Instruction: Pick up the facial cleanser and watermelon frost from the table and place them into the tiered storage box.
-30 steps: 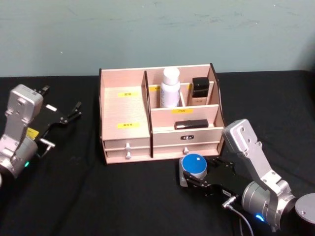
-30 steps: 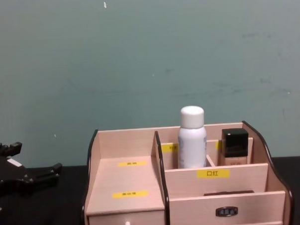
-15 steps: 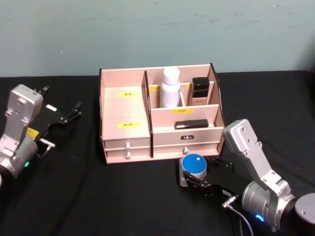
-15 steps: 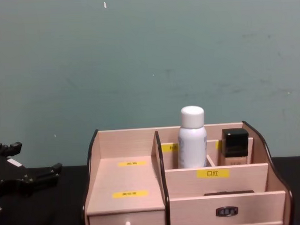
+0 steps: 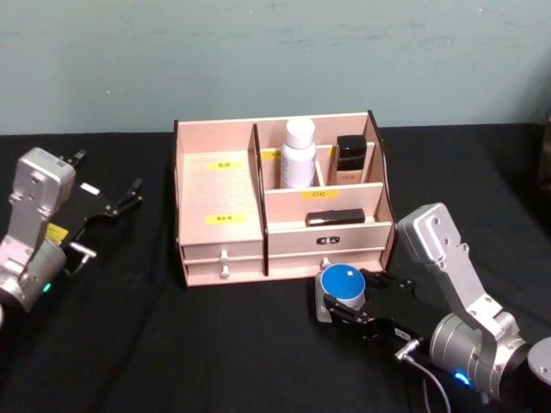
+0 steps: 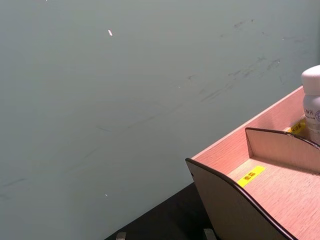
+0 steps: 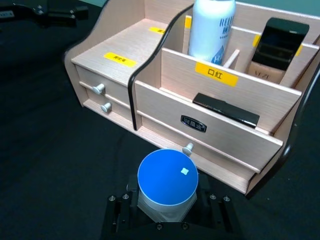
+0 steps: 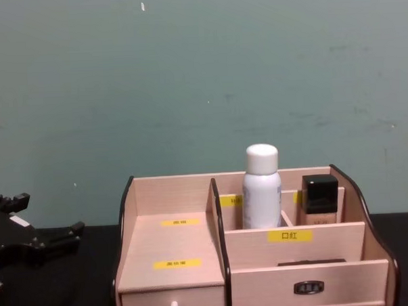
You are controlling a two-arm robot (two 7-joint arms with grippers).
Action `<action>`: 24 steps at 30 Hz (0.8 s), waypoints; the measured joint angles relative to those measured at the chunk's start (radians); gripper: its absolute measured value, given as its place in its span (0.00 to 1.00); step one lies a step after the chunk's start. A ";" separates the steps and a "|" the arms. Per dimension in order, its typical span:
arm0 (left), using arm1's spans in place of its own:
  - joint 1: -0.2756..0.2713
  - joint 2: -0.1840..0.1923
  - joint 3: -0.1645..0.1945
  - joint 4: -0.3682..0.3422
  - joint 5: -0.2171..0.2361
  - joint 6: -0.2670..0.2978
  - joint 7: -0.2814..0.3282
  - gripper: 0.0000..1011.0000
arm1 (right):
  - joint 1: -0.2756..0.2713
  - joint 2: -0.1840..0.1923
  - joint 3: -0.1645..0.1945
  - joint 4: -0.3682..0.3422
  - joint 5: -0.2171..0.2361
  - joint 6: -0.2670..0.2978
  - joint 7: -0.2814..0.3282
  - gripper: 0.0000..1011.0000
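Right claw (image 5: 343, 303) is low over the black table (image 5: 172, 344), pinching a blue-lidded round jar (image 5: 343, 282) from both sides. The jar is just in front of the tiered storage box (image 5: 217, 189), near its lower right drawer. A white bottle (image 5: 299, 155) stands upright in a rear compartment, with a black-capped bottle (image 5: 349, 159) in the next compartment. Left claw (image 5: 129, 195) is parked well to the box's left, fingers spread, holding nothing.
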 joint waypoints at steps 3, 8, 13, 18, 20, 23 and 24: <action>0.000 0.000 0.000 0.000 0.000 0.000 0.000 0.99 | -0.003 0.004 0.000 -0.011 0.002 0.000 0.001 0.70; 0.000 0.000 0.000 0.000 0.000 0.000 0.000 0.99 | -0.008 0.014 0.000 -0.040 0.009 0.006 0.004 0.70; 0.000 0.000 0.000 0.000 0.000 0.000 0.000 0.99 | -0.013 0.023 0.003 -0.071 0.021 0.014 0.009 0.70; 0.000 0.000 0.000 0.000 0.000 0.000 0.000 0.99 | -0.016 0.030 0.004 -0.096 0.033 0.016 0.012 0.70; 0.000 0.000 0.000 0.000 0.000 0.000 0.000 0.99 | -0.017 0.033 0.003 -0.102 0.036 0.016 0.013 0.70; 0.000 0.000 0.000 0.000 0.000 0.000 0.000 0.99 | -0.018 0.036 0.002 -0.108 0.043 0.016 0.013 0.70; 0.000 0.000 0.000 0.000 0.000 0.000 0.000 0.99 | -0.018 0.037 0.001 -0.111 0.046 0.016 0.013 0.70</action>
